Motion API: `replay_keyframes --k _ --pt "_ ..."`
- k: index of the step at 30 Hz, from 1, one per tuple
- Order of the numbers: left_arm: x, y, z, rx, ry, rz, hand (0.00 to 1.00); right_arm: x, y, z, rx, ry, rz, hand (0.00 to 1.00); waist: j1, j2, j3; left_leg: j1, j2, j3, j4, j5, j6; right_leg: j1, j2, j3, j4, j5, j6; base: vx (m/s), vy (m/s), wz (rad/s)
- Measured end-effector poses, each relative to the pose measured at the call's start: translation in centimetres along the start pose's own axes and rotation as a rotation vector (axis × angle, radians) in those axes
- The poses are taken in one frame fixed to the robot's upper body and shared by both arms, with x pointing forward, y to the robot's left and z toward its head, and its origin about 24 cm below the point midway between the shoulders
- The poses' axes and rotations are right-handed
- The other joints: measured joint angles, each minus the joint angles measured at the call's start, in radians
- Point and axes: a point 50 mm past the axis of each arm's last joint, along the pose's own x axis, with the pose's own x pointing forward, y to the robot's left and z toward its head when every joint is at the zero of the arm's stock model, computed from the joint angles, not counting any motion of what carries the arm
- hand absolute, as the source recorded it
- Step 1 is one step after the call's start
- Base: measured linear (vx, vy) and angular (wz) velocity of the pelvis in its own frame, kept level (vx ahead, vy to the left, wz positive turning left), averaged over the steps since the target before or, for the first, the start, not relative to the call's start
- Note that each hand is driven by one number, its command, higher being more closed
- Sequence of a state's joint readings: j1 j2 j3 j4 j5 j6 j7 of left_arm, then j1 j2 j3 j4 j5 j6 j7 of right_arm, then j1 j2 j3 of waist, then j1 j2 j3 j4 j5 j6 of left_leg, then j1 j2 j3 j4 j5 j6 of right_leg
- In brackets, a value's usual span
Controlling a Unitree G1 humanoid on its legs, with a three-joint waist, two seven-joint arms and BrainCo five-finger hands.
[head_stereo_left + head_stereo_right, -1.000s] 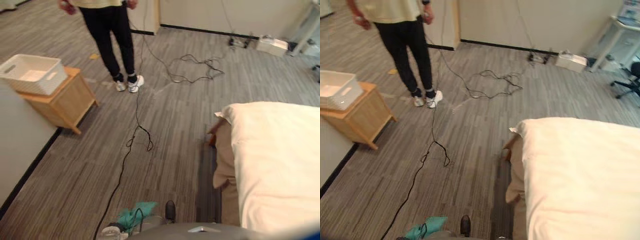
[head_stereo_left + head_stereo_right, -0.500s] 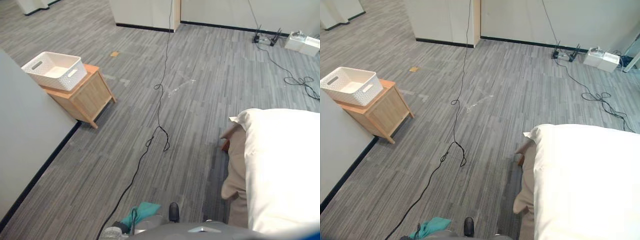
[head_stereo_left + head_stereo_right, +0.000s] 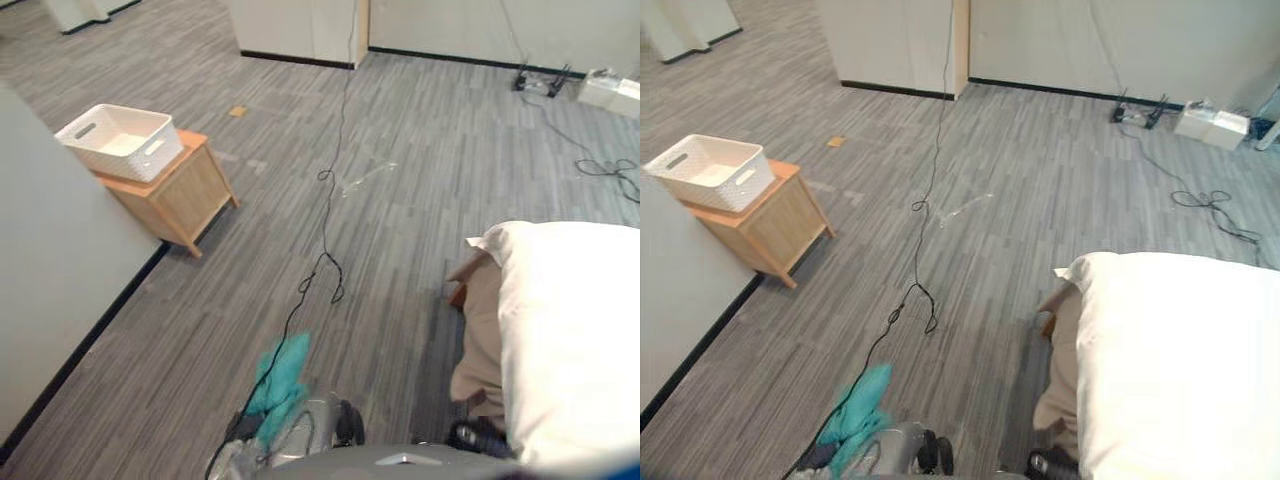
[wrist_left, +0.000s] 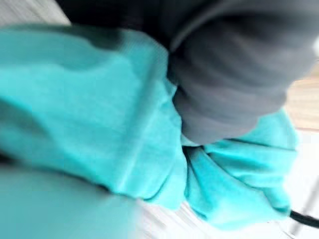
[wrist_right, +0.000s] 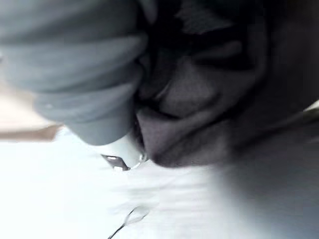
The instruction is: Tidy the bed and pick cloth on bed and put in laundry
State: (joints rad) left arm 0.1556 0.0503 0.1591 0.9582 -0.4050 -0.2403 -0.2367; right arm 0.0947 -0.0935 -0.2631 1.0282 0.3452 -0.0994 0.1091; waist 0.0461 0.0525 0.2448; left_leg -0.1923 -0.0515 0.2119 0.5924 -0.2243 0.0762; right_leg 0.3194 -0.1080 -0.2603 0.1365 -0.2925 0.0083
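A teal cloth [image 3: 282, 372] hangs bunched from my left hand [image 3: 318, 430] at the bottom middle of the left eye view, lifted off the grey floor. In the left wrist view the teal cloth [image 4: 99, 129] wraps close round the hand's dark ribbed cover [image 4: 234, 84]. A white laundry basket [image 3: 120, 141] stands on a small wooden side table [image 3: 172, 195] at the far left. The bed [image 3: 575, 330], under a cream duvet, is at the right, with a tan sheet [image 3: 480, 335] hanging at its corner. My right hand [image 3: 478, 436] shows dark beside that corner.
A pale wall [image 3: 50, 270] runs along the left, right beside the side table. Open grey floor lies between the bed and the table. A power strip [image 3: 540, 80] and a white box [image 3: 610, 90] sit by the far wall.
A person standing near the side table a second ago is out of view. My left hand has lifted the teal cloth higher. My right hand has come into view.
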Motion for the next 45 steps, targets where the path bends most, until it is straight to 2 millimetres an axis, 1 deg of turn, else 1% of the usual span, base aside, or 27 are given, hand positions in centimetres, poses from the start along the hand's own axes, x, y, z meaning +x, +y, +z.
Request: replay_keyframes --k 3,4,5,7,8,10,11,12,13,15,19,21,23,24,25,26,27,30,32,33,34,35,36,39,42,44,45 --pt "-0.4 -0.1 0.1 0.026 -0.05 -0.011 1.0 0.4 1.2 1.5 -0.014 -0.087 0.032 1.0 0.003 0.005 -0.007 -0.022 0.104 -0.038 -0.117 0.034 -0.081 0.04 -0.01 0.012 -0.036 -0.007 0.012 0.01 0.096 0.04" --pt "-0.4 -0.3 0.3 0.027 -0.071 -0.018 1.0 0.3 1.4 1.6 -0.028 -0.107 0.041 1.0 0.002 0.003 -0.015 -0.035 0.124 -0.017 -0.137 0.099 -0.078 0.044 -0.016 0.016 -0.035 -0.019 0.033 0.19 0.309 0.11" --pt "-0.4 -0.2 0.3 0.025 -0.076 -0.017 1.0 0.3 1.5 1.6 -0.028 -0.108 0.04 1.0 0.004 -0.002 -0.019 -0.036 0.119 -0.01 -0.137 0.108 -0.059 0.041 -0.024 0.02 -0.034 -0.023 0.039 0.3 0.328 -0.05" --pt "-0.4 -0.2 0.5 -0.003 -0.099 -0.02 1.0 0.3 1.7 2.0 -0.027 -0.141 0.042 1.0 0.022 -0.045 -0.063 -0.042 0.046 0.03 -0.153 0.05 -0.003 0.016 -0.092 0.069 -0.019 -0.019 0.042 0.31 0.213 -0.1" --pt "-0.4 -0.5 0.5 -0.002 -0.096 -0.033 1.0 0.3 1.7 2.1 -0.024 -0.153 0.037 1.0 0.02 -0.047 -0.071 -0.044 0.031 0.027 -0.158 0.043 0.008 -0.001 -0.102 0.089 0.009 0.001 0.055 0.34 0.211 0.25" --pt "-0.2 -1.3 0.7 0.02 -0.111 -0.081 1.0 0.2 2.0 2.6 -0.014 -0.186 0.035 1.0 0.014 -0.056 -0.084 0.004 -0.004 0.024 -0.22 0.036 0.02 -0.108 -0.135 0.152 0.25 0.043 0.119 0.34 0.231 0.26" --pt "-0.2 -1.4 1.3 0.033 -0.132 -0.101 1.0 0.2 2.6 2.6 -0.001 -0.198 0.048 1.0 0.009 -0.068 -0.083 0.057 -0.016 0.023 -0.262 0.03 0.027 -0.215 -0.147 0.176 0.506 0.091 0.175 0.27 0.161 0.04" --pt "-0.2 -1.5 1.5 0.036 -0.144 -0.111 1.0 0.1 2.9 2.6 0.006 -0.205 0.058 1.0 0.005 -0.076 -0.084 0.091 -0.022 0.02 -0.285 0.024 0.027 -0.267 -0.149 0.18 0.649 0.106 0.196 0.45 0.195 -0.06" --pt "-0.6 -1.2 1.6 0.046 -0.155 -0.117 1.0 -0.1 3.0 2.3 0.005 -0.223 0.08 1.0 0.002 -0.073 -0.084 0.171 -0.035 0.013 -0.339 0.018 0.026 -0.355 -0.158 0.158 0.855 0.085 0.159 0.39 0.132 -0.07" --pt "-0.6 -1.6 1.7 0.04 -0.166 -0.137 1.0 -0.6 2.7 2.4 -0.006 -0.266 0.101 1.0 -0.007 -0.073 -0.087 0.254 -0.043 0.005 -0.388 0.023 0.034 -0.424 -0.151 0.111 0.92 0.051 0.117 0.41 0.101 0.15" --pt "0.3 -2.6 3.6 -0.013 -0.226 -0.162 1.0 -1.0 2.6 2.4 -0.002 -0.301 0.081 1.0 -0.06 -0.055 -0.065 0.364 -0.009 -0.101 -0.431 0.02 0.03 -0.566 -0.047 0.015 0.632 -0.01 0.058 0.44 -0.037 0.62" --pt "0.8 -3.6 4.4 -0.017 -0.255 -0.196 1.0 -1.3 2.6 2.3 0.034 -0.314 0.062 1.0 -0.06 -0.044 -0.051 0.4 0.014 -0.139 -0.435 0.003 0.002 -0.599 -0.027 -0.004 0.416 0.042 0.057 0.38 -0.111 0.72" --pt "0.6 -4.1 4.7 -0.025 -0.279 -0.238 1.0 -1.7 3.0 2.3 0.095 -0.336 0.06 1.0 -0.057 -0.048 -0.04 0.444 0.04 -0.15 -0.431 -0.045 -0.046 -0.588 -0.036 0.002 0.114 0.182 0.066 0.4 -0.181 0.78" --pt "0.5 -4.1 4.8 -0.027 -0.286 -0.245 1.0 -1.8 3.1 2.4 0.111 -0.342 0.061 1.0 -0.055 -0.05 -0.039 0.459 0.049 -0.147 -0.425 -0.074 -0.06 -0.585 -0.036 0.003 0.059 0.218 0.069 0.42 -0.241 0.54" --pt "0.2 -4.0 4.4 -0.04 -0.285 -0.242 1.0 -2.0 3.0 2.3 0.129 -0.352 0.061 1.0 -0.053 -0.054 -0.033 0.493 0.078 -0.145 -0.398 -0.137 -0.076 -0.574 -0.031 0.002 0.081 0.319 0.053 0.45 -0.277 0.33" --pt "-0.1 -3.5 3.9 -0.058 -0.28 -0.224 1.0 -2.1 3.4 2.7 0.144 -0.371 0.069 1.0 -0.048 -0.036 -0.025 0.512 0.108 -0.146 -0.375 -0.166 -0.103 -0.583 -0.019 -0.002 0.164 0.327 0.019 0.53 -0.36 0.3" --pt "-0.2 -3.5 3.6 -0.061 -0.272 -0.225 1.0 -2.2 3.6 3.0 0.153 -0.391 0.076 1.0 -0.05 -0.032 -0.026 0.511 0.122 -0.143 -0.349 -0.178 -0.112 -0.604 -0.019 -0.004 0.238 0.306 -0.008 0.52 -0.377 0.31" --pt "-0.5 -3.9 2.6 -0.084 -0.251 -0.221 1.0 -2.6 4.3 4.4 0.143 -0.452 0.127 1.0 -0.051 -0.018 -0.028 0.469 0.164 -0.141 -0.172 -0.179 -0.103 -0.64 -0.021 -0.038 0.43 0.139 -0.065 0.41 -0.304 0.21" --pt "-0.9 -3.9 1.9 -0.108 -0.242 -0.207 1.0 -2.8 4.8 5.1 0.109 -0.475 0.173 1.0 -0.052 -0.005 -0.031 0.363 0.211 -0.154 0.093 -0.089 -0.105 -0.594 0.01 -0.058 0.433 0.082 -0.075 0.36 -0.298 0.02" --pt "-1.1 -3.8 1.6 -0.144 -0.25 -0.187 1.0 -2.9 4.9 5.3 0.088 -0.479 0.195 1.0 -0.054 0.007 -0.023 0.26 0.259 -0.176 0.313 0.057 -0.117 -0.535 0.057 -0.064 0.388 0.061 -0.084 0.33 -0.243 -0.2" --pt "-1.5 -3.7 1.4 -0.17 -0.262 -0.173 1.0 -2.9 5.2 4.9 0.074 -0.457 0.219 1.0 -0.039 0.023 -0.029 0.161 0.302 -0.174 0.509 0.087 -0.128 -0.48 0.098 -0.064 0.337 0.056 -0.093 0.34 -0.217 -0.27" --pt "-1.7 -3.5 1.2 -0.174 -0.26 -0.165 1.0 -2.8 5.2 4.7 0.066 -0.448 0.234 1.0 -0.032 0.021 -0.028 0.12 0.306 -0.173 0.573 0.082 -0.129 -0.451 0.106 -0.062 0.319 0.052 -0.1 0.37 -0.161 -0.24" --pt "-1.8 -3.2 1.1 -0.179 -0.262 -0.153 1.0 -2.7 5.3 4.2 0.038 -0.433 0.257 1.0 -0.029 -0.001 -0.019 0.05 0.287 -0.164 0.63 0.068 -0.128 -0.395 0.107 -0.062 0.28 0.041 -0.106 0.38 -0.159 0.02" --pt "-2.3 -3.1 1.6 -0.203 -0.301 -0.149 1.0 -3.3 5.0 3.3 -0.048 -0.44 0.285 1.0 -0.022 -0.006 -0.016 -0.065 0.228 -0.114 0.514 0.019 -0.133 -0.27 0.104 -0.057 0.188 0.022 -0.11 0.44 -0.138 -0.03" --pt "-2.5 -3.0 1.6 -0.24 -0.316 -0.141 1.0 -3.4 5.9 3.0 -0.11 -0.43 0.324 1.0 -0.025 -0.012 -0.015 -0.066 0.185 0.015 0.148 -0.006 -0.132 -0.194 0.085 -0.055 0.147 -0.008 -0.091 0.4 -0.029 -0.02" --pt "-2.2 -3.6 1.8 -0.264 -0.319 -0.147 1.0 -3.3 6.4 3.3 -0.178 -0.436 0.355 1.0 -0.025 -0.006 -0.023 -0.022 0.13 0.139 -0.327 0.109 -0.132 -0.13 0.09 -0.064 0.074 -0.016 -0.066 0.46 0.016 0.11" --pt "-2.1 -3.8 2.0 -0.262 -0.32 -0.148 1.0 -3.3 6.3 3.5 -0.198 -0.437 0.355 1.0 -0.021 -0.006 -0.024 -0.019 0.121 0.154 -0.385 0.159 -0.109 -0.111 0.093 -0.065 0.053 -0.017 -0.057 0.53 0.058 -0.02"
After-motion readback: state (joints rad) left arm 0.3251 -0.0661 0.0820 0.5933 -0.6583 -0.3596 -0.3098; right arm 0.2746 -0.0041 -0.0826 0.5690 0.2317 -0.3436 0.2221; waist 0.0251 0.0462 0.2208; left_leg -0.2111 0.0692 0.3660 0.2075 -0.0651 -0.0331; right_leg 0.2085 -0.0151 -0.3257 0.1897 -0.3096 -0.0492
